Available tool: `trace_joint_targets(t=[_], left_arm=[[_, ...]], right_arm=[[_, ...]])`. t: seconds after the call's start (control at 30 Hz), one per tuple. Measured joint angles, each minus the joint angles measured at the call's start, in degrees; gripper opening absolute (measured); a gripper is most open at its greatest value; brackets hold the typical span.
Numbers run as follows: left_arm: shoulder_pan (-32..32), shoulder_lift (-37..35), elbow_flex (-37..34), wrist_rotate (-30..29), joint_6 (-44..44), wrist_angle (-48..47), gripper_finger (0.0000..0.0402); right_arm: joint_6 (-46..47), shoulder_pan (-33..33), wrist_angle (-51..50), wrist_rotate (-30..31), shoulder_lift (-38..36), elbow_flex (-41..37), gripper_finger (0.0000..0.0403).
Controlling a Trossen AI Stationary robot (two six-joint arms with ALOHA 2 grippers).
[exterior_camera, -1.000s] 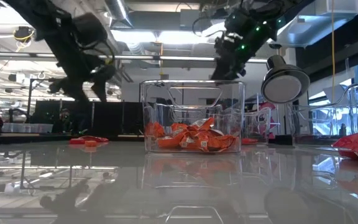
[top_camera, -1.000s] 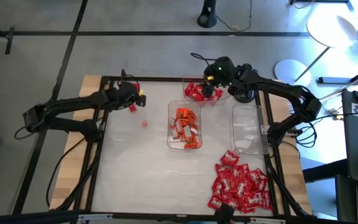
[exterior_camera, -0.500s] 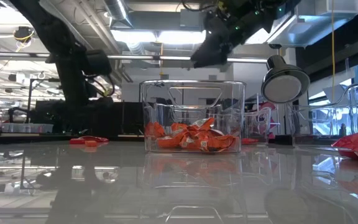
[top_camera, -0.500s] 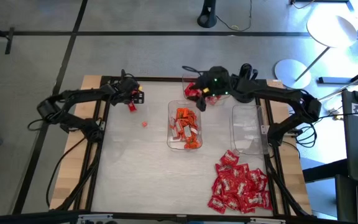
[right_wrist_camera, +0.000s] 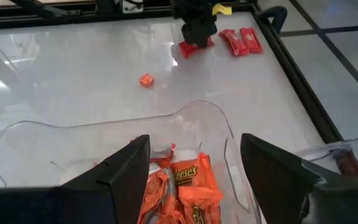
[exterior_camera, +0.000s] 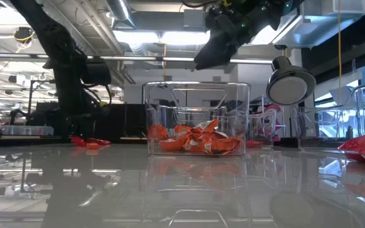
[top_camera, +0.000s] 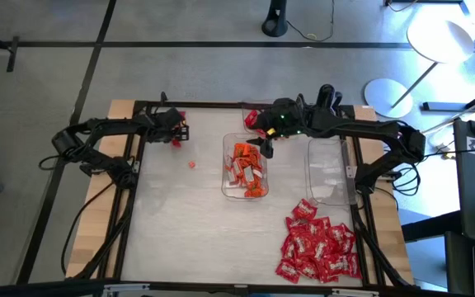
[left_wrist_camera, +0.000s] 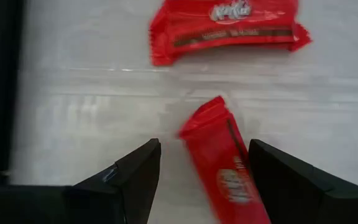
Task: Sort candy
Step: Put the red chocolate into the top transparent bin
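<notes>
We see the left pincer (left_wrist_camera: 201,180) low at the worktop's (top_camera: 188,223) far left corner, jaws spread apart around a red candy bar (left_wrist_camera: 225,165) lying flat, not clamped; a second red bar (left_wrist_camera: 225,28) lies just beyond. The right pincer (right_wrist_camera: 194,168) hovers released, holding nothing, over the far end of the middle tray (top_camera: 226,165) full of orange candy (top_camera: 246,169). One small orange piece (top_camera: 192,164) sits alone on the worktop. A red candy pile (top_camera: 318,247) lies near right.
</notes>
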Motion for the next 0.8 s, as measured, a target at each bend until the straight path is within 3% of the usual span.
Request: trace_joint_targets(t=[0.17,0.47,0.8], left_arm=[[-0.23,-0.11,-3.47,2.71,-1.67,6.62,0.0235],[-2.41,-0.04,-4.53,2.24,-0.55,6.61,0.0231],[-3.97,0.11,-4.64,1.24,1.6,6.13,0.0154]], right_arm=[[-0.15,0.01,0.4,-0.05,0.0,0.0,0.025],[-0.08,0.36,-0.57,-0.39,0.0,0.0,0.025],[-0.04,0.36,-0.88,-0.39,0.0,-0.02,0.025]])
